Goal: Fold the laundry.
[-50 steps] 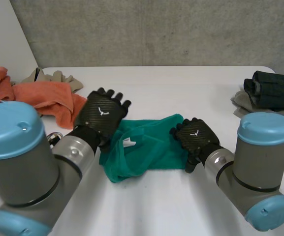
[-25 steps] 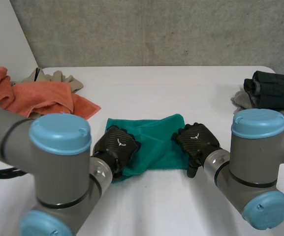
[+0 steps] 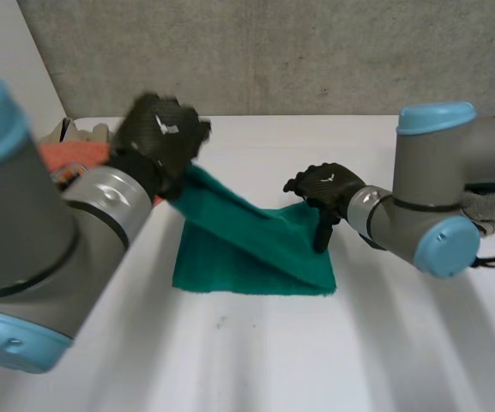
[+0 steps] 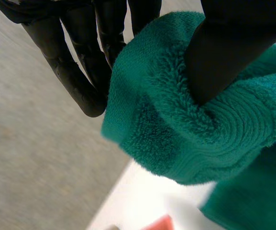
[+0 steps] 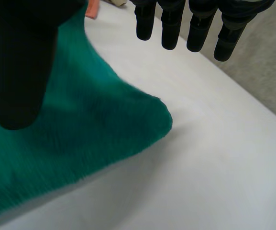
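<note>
A green towel [image 3: 247, 249] lies in the middle of the white table [image 3: 256, 360], partly folded. My left hand [image 3: 159, 129] is raised above the table's far left, shut on a corner of the towel [image 4: 176, 143], which stretches from it down to the table. In the left wrist view the thumb digs into the bunched cloth against the fingers [image 4: 80, 62]. My right hand [image 3: 324, 190] is at the towel's far right corner, open. In its own view the straight fingers [image 5: 195, 24] hover over bare table and the thumb sits above the towel [image 5: 71, 143].
An orange towel [image 3: 63, 156] and a beige cloth [image 3: 69, 130] lie at the far left, behind my left arm. A grey cloth [image 3: 494, 206] peeks out behind my right arm at the right edge.
My left hand dropped to the towel's near left corner, closed on it and lifted it up towards the far left. My right hand shifted slightly farther away and stayed open.
</note>
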